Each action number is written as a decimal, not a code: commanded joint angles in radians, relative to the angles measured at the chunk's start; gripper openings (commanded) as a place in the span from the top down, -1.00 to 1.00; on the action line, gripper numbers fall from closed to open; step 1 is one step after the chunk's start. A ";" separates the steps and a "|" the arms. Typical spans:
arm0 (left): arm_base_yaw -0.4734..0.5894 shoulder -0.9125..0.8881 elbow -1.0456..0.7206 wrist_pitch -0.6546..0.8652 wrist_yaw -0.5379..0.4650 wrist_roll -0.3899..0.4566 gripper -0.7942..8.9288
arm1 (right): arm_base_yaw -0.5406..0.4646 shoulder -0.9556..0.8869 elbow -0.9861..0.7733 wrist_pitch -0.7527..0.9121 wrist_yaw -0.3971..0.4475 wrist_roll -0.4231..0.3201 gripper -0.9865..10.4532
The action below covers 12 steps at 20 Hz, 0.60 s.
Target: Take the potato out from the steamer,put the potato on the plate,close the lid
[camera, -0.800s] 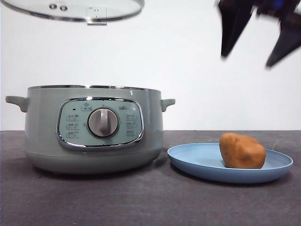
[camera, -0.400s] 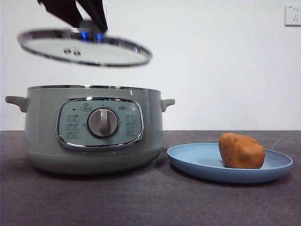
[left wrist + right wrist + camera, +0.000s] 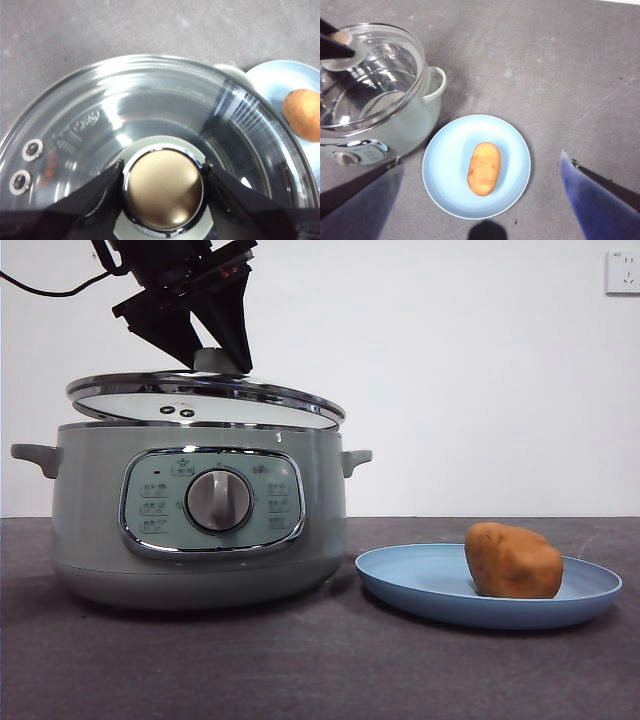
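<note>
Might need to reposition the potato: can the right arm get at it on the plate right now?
Probably yes. The right gripper hangs open above the potato on the plate, nothing between.

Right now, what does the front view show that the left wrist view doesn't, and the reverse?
Only the front view shows the steamer's control panel with its dial, the wall socket, and the lid tilted on the steamer. Only the left wrist view shows the tan top of the knob between the left gripper's fingers. Both show the potato on the plate.
</note>
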<state>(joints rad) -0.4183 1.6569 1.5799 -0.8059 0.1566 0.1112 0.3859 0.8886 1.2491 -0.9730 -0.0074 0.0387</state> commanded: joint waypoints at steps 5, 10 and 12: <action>-0.001 0.052 0.010 -0.074 0.008 -0.006 0.85 | -0.001 0.001 -0.001 0.004 0.014 0.009 -0.10; -0.015 0.094 0.010 -0.065 0.001 -0.002 0.85 | -0.001 0.001 0.000 0.003 0.014 0.010 -0.10; -0.023 0.098 0.010 -0.047 0.002 -0.003 0.85 | 0.000 0.001 -0.001 0.003 0.013 0.014 -0.10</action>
<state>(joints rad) -0.4324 1.7149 1.6112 -0.8619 0.1440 0.1184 0.3859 0.8890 1.2491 -0.9730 0.0032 0.0414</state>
